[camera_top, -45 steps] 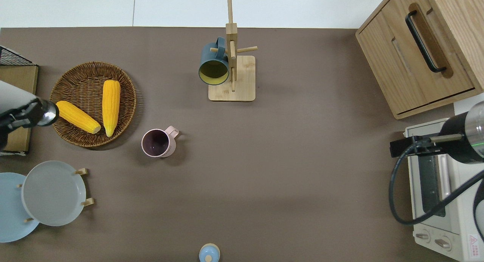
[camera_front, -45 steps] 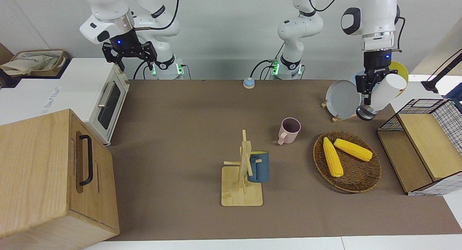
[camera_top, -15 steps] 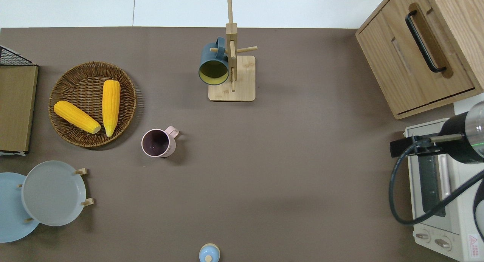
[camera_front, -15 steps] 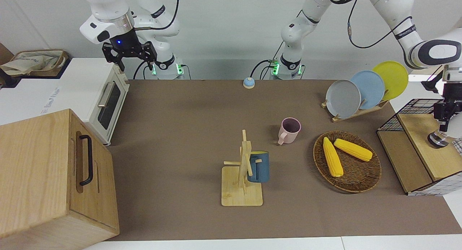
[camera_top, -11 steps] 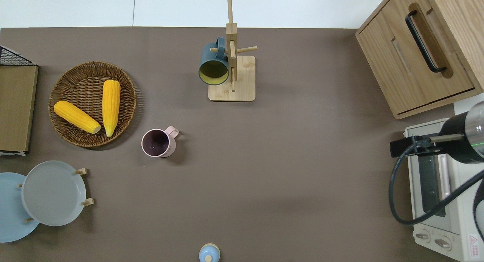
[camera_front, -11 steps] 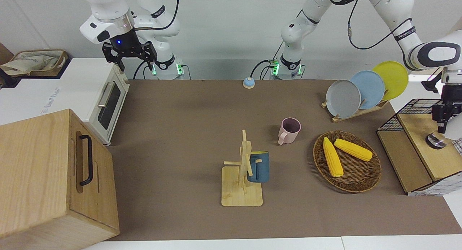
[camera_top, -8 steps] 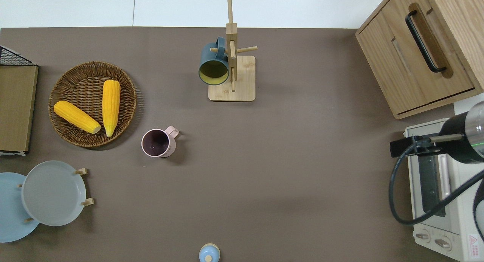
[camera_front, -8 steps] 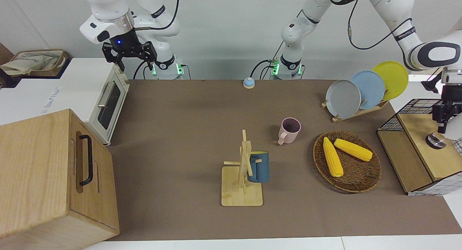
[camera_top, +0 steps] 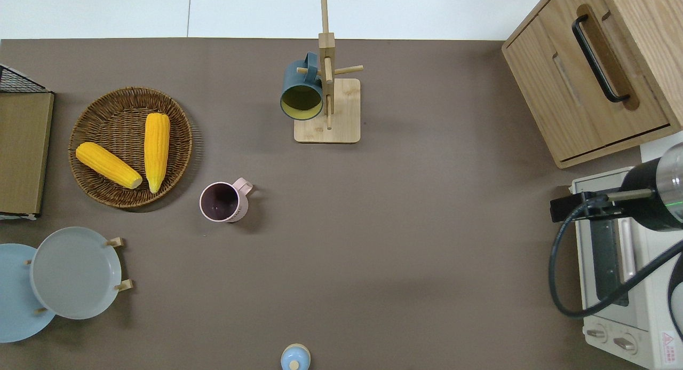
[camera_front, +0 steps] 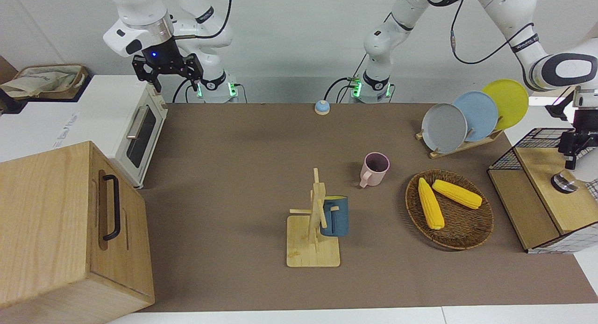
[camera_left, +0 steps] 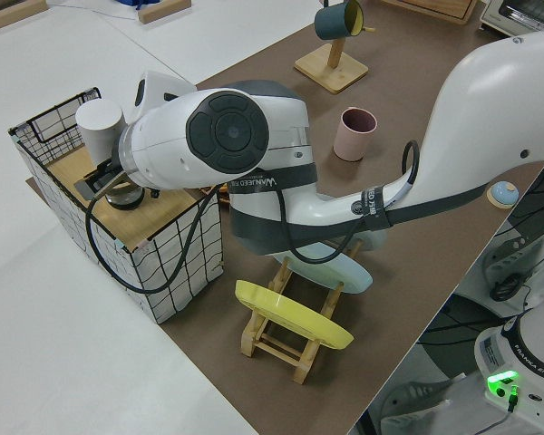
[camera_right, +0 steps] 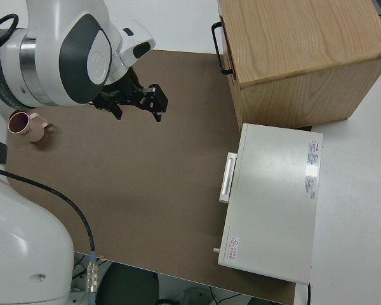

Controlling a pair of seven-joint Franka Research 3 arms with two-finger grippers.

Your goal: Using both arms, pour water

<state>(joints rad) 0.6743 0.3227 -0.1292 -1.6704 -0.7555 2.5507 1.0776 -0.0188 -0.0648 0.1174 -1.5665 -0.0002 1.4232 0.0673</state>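
Note:
My left gripper [camera_front: 571,162] is at the wire shelf rack [camera_front: 537,141] at the left arm's end of the table, right beside a white bottle with a metal base [camera_front: 563,182]. The bottle stands on the rack's wooden upper shelf [camera_front: 542,167]. In the left side view the gripper [camera_left: 100,186] is at the base of the bottle [camera_left: 100,122]. It is out of the overhead view. A pink mug [camera_front: 375,169] [camera_top: 220,202] stands upright mid-table. My right gripper [camera_front: 175,81] [camera_right: 138,113] is open, empty and parked.
A wicker basket [camera_top: 176,146] with two corn cobs [camera_top: 155,151] lies beside the mug. There is also a mug tree [camera_top: 326,81] with a blue mug, a plate rack [camera_front: 467,118], a small blue bell [camera_front: 321,107], a toaster oven [camera_front: 135,127] and a wooden cabinet [camera_front: 70,221].
Three seconds ago my left gripper held the bottle tilted by the plate rack. It carried the bottle to the wire rack and set it down. The gripper is now opening.

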